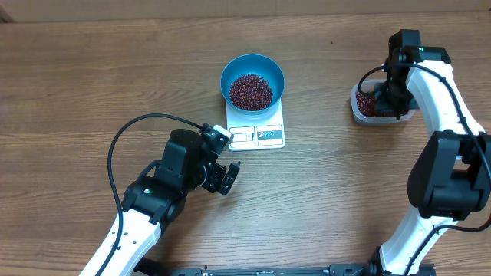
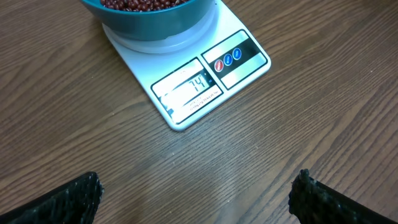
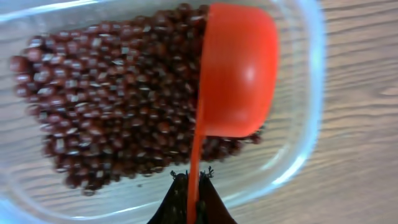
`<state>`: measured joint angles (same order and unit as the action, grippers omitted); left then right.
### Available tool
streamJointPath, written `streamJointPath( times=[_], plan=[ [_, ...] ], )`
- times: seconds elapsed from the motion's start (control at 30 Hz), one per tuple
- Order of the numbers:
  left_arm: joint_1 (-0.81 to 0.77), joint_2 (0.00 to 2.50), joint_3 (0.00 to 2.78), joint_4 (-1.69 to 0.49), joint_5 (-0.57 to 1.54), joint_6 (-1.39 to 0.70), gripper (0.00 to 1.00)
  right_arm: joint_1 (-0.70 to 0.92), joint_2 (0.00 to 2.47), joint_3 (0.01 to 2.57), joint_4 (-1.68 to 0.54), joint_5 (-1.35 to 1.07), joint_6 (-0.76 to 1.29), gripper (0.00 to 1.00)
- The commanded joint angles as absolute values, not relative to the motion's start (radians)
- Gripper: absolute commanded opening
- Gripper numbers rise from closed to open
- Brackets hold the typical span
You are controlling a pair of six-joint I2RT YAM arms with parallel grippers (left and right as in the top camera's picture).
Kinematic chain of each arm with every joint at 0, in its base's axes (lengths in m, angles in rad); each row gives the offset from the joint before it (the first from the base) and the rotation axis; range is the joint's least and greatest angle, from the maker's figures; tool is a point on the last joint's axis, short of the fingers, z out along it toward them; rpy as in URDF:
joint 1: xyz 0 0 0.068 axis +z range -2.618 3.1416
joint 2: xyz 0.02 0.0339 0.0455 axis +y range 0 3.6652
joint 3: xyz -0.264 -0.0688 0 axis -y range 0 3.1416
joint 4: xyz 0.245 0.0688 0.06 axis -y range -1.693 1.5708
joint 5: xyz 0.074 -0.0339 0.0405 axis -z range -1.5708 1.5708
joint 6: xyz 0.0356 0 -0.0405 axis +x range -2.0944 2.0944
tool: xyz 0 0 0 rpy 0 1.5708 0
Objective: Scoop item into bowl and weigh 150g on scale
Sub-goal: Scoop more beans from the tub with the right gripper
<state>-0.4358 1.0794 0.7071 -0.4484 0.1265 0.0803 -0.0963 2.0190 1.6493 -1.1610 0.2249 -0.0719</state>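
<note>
Wood table (image 1: 92,77), beans (image 1: 251,91) in bowl (image 1: 225,80) — on scale (image 1: 257,136)

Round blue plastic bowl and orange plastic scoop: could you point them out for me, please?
Round blue plastic bowl (image 1: 226,77): overhead view, left inner wall.
Orange plastic scoop (image 3: 239,74): right wrist view, middle of cup.

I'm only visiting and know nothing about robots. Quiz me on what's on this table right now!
1. True or false: the bowl sits on the scale.
2. What holds the scoop? A) left tool B) right tool
3. Fill in: the scoop is at the clear ___ of beans.

Key: 1 true; 2 B; 3 tub.
</note>
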Motion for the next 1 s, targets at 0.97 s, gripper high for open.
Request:
streamJointPath(
  times=[0.97],
  plan=[
    [-0.432, 1.085, 0.704, -0.447, 0.12, 0.071, 1.0, -0.308, 2.041, 1.619, -1.154, -0.455, -0.215, 0.04]
  ],
)
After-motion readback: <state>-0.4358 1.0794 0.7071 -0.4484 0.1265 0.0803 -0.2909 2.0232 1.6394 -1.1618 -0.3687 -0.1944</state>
